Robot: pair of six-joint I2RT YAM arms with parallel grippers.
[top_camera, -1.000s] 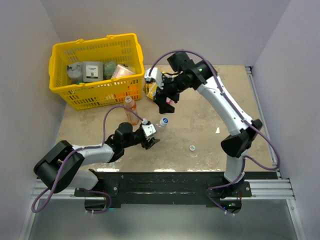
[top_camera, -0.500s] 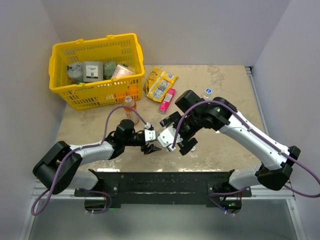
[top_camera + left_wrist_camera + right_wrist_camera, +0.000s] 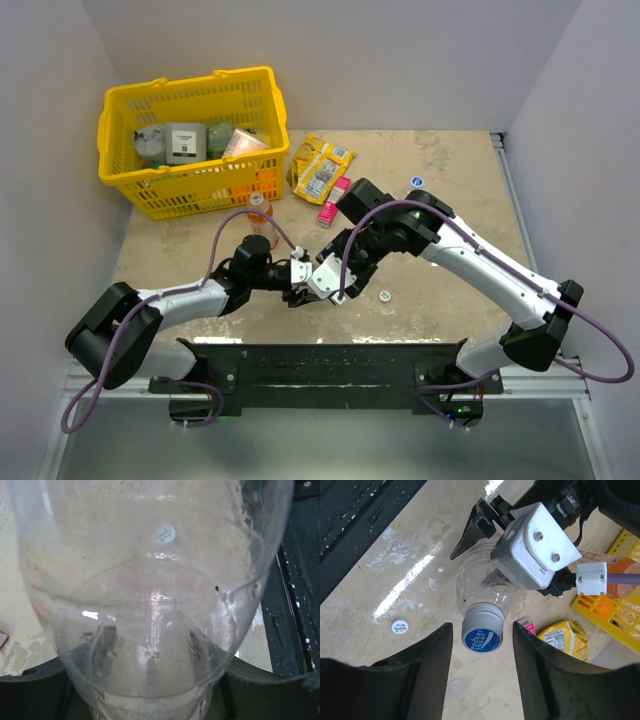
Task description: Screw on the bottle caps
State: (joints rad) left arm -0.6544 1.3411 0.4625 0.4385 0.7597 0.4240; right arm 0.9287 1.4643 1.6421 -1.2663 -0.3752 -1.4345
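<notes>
Clear bottle (image 3: pixel 150 605) clamped in left gripper (image 3: pixel 302 285), frame centre. Right gripper (image 3: pixel 482 626) jaws apart, straddling blue cap (image 3: pixel 481 635), no contact. Centre, close squarely, twist without tilting.

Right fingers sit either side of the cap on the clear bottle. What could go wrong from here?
The cap may only be resting on the bottle. An off-centre squeeze by the right gripper could tilt it and cross-thread it. The left gripper grips the smooth clear body, so the bottle might spin or slip during twisting.
</notes>
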